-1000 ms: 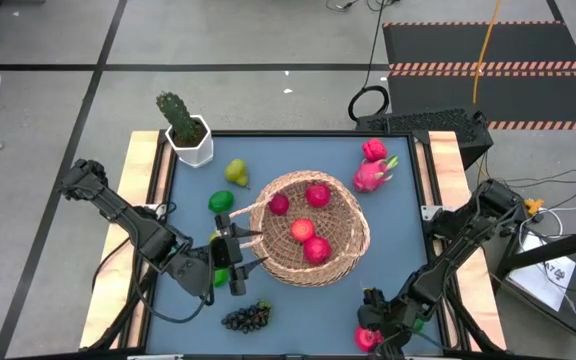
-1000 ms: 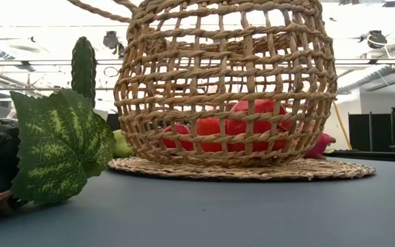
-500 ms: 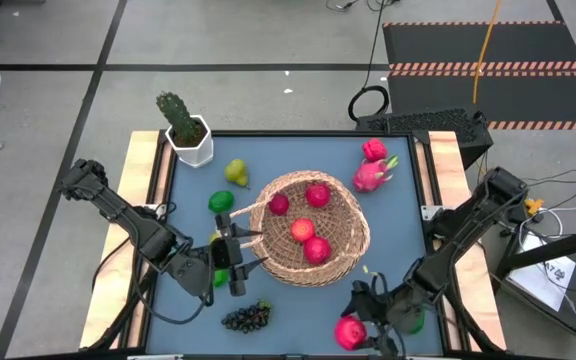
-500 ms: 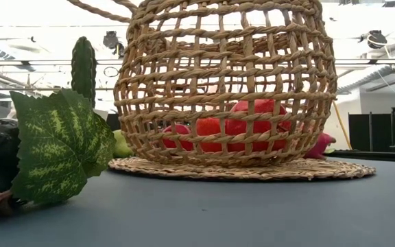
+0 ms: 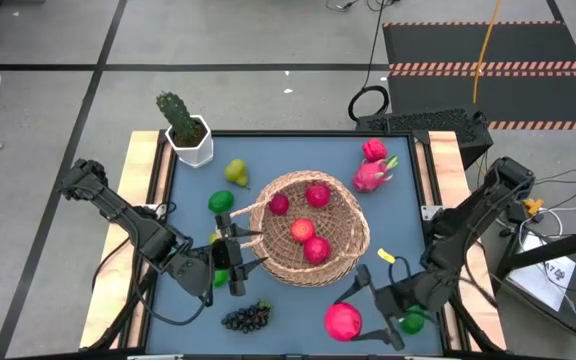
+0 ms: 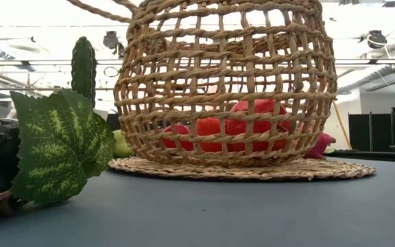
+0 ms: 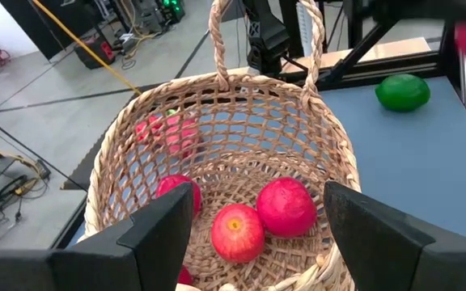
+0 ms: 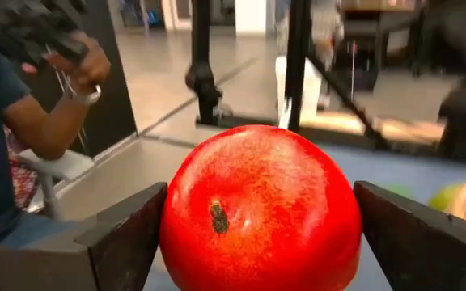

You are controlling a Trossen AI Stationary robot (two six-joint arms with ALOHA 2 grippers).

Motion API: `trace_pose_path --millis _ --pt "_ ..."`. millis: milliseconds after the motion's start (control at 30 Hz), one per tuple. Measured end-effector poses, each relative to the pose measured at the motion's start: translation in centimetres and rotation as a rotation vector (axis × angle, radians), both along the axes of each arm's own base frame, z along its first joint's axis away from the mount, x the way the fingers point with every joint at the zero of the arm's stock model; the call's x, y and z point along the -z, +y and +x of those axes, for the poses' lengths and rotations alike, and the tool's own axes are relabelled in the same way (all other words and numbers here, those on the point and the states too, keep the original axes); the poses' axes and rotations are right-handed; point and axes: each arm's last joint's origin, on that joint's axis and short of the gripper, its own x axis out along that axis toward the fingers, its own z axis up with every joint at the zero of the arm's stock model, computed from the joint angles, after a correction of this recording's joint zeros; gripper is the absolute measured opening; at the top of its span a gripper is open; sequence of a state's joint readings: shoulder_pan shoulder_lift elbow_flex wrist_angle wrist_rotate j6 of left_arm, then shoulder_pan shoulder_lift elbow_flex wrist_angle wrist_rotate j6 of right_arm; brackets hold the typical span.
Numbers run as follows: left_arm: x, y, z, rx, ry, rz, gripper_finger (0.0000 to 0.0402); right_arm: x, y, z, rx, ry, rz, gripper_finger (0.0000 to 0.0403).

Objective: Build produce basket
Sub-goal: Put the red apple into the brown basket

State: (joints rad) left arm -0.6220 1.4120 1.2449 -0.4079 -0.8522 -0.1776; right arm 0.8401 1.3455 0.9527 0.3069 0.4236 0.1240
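the basket (image 5: 313,228) sits near the middle of the dark counter (image 5: 398,215) and serves as the landmark here. far left and back of the basket, at the counter's corner, a white pot with a cactus (image 5: 185,128) stands upright. between that pot and the basket lie a yellow-green pear (image 5: 236,172) and, nearer the basket, a green lime (image 5: 221,201), both apart from the wicker.

the left pincer (image 5: 236,254) is at the basket's left front rim; its fingers are spread, both pointing over the rim toward the basket's inside, as the left wrist view shows. a second green fruit (image 5: 221,276) shows partly under that pincer. in front of the basket and a little left, a dark grape bunch (image 5: 247,318) rests on the counter, with its green leaf (image 6: 59,147) large in the low view.

inside the basket lie four red apples (image 5: 303,228), seen through the weave at table height (image 6: 242,127).

right and back of the basket, a pink dragon fruit (image 5: 371,174) lies just beside another red-pink fruit (image 5: 373,150).

right and in front of the basket, the right pincer (image 5: 353,312) grasps a red apple (image 5: 343,321) between its wide-set fingers (image 8: 124,234), clear of the basket. a green lime (image 5: 411,321) lies on the counter under that arm, farther right. in the right wrist view a person's arm in a dark sleeve (image 8: 23,121) shows in the room beyond.
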Motion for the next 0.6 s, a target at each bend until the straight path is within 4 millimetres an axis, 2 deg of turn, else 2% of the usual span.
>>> trace_pose_path --millis 133,333,600 --pt "0.0 0.0 0.0 0.000 0.000 0.000 0.0273 -1.4 -0.4 -0.7 -0.028 -0.115 -0.120 0.0375" --pt "0.0 0.0 0.0 0.000 0.000 0.000 0.0273 -3.1 -1.6 -1.6 0.051 -0.236 -0.277 0.0375" --pt "0.0 0.0 0.0 -0.009 -0.008 -0.023 0.0273 -5.6 -3.3 -3.3 0.056 -0.350 -0.348 0.0375"
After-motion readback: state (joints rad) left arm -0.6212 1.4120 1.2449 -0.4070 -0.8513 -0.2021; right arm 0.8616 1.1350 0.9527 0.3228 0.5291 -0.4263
